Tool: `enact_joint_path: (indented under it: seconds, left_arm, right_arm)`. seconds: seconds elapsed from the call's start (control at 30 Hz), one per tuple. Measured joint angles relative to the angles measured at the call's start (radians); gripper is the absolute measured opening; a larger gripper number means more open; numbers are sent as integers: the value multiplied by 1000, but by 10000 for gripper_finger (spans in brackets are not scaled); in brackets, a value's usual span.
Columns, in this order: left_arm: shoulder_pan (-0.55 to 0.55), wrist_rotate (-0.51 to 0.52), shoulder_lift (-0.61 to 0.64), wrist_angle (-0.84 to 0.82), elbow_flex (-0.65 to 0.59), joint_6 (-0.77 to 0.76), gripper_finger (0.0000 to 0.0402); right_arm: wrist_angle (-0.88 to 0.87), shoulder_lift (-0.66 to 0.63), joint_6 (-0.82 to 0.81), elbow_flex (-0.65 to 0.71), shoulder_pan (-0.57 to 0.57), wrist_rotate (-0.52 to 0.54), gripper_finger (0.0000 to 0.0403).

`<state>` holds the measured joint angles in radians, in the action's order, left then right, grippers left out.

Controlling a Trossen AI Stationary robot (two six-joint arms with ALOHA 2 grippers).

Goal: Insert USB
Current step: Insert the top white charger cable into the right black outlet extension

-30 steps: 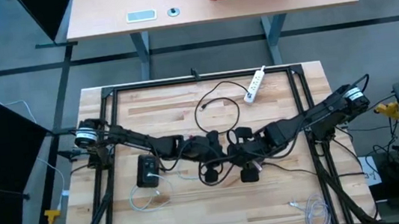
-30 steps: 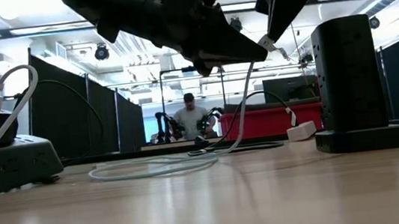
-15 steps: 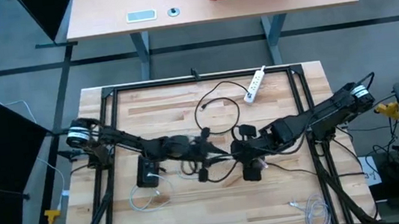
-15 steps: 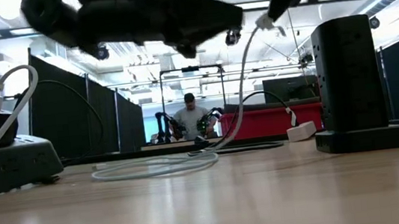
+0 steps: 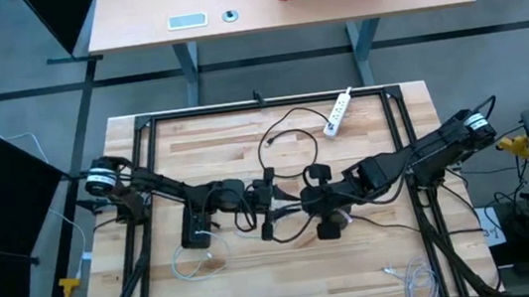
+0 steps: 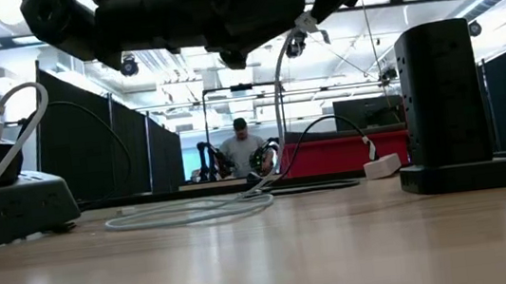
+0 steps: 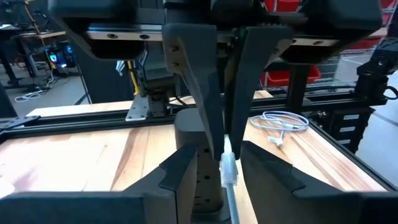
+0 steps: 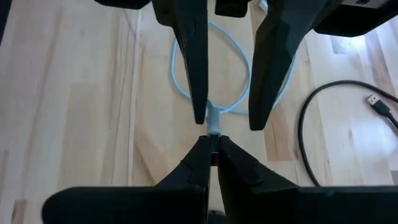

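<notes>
The white USB plug [image 7: 227,169] on a pale cable [image 6: 278,91] hangs over the table's middle, and my right gripper [image 8: 211,142] is shut on it. My left gripper [image 7: 221,160] points level at it from the table's left. It is open, with a finger on either side of the plug and a gap on both sides. In the high view the two grippers meet tip to tip, left [image 5: 275,199] against right [image 5: 302,200]. The black tower power strip [image 6: 447,101] stands upright on its base just in front of and below them. The cable's loop [image 6: 194,211] lies on the wood. My right gripper pinches the plug's upper end [image 7: 225,148] between its two fingers, which slant down from the table's right side. The plug hangs upright below the fingertips, clear of the table. Its cable [image 7: 233,205] drops slack from its lower end.
A black power box [image 5: 194,227] with a white cable [image 5: 193,267] sits at the left. At the far side lie a white power strip [image 5: 338,110] and a black cable [image 5: 288,136]. A coiled white cable [image 5: 414,276] lies near right. A person [image 6: 242,148] sits in the room beyond.
My left gripper has opened and tipped up from slanting down to level, drawing back a little toward the table's left. The plug has passed from my left gripper to my right gripper's shut fingers and now hangs higher, its cable drawn up into a steeper curve.
</notes>
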<state>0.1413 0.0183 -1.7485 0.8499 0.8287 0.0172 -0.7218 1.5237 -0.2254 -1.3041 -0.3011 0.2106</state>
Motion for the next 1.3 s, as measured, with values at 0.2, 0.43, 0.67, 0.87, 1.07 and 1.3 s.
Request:
enact_joint_path:
  seconds: [0.2, 0.43, 0.67, 0.87, 1.07, 1.3]
  left_arm:
    - [0, 0, 0, -5, 1, 0, 103]
    - [0, 27, 0, -18, 1, -3, 96]
    - [0, 27, -1, -31, 0, -4, 68]
    - [0, 27, -1, -31, 1, -4, 48]
    - [0, 27, -1, -39, 0, 5, 17]
    - [-3, 29, 0, -105, 1, 3, 17]
  right_arm:
    - [-2, -2, 0, 0, 0, 46, 3]
    - [-2, -3, 0, 0, 0, 52, 3]
    - [-2, -3, 0, -11, 0, 55, 3]
    - [-2, -4, -4, -11, 0, 55, 3]
    - [-5, -4, -13, -11, 0, 47, 3]
    - [-167, -4, 6, -44, -3, -99, 65]
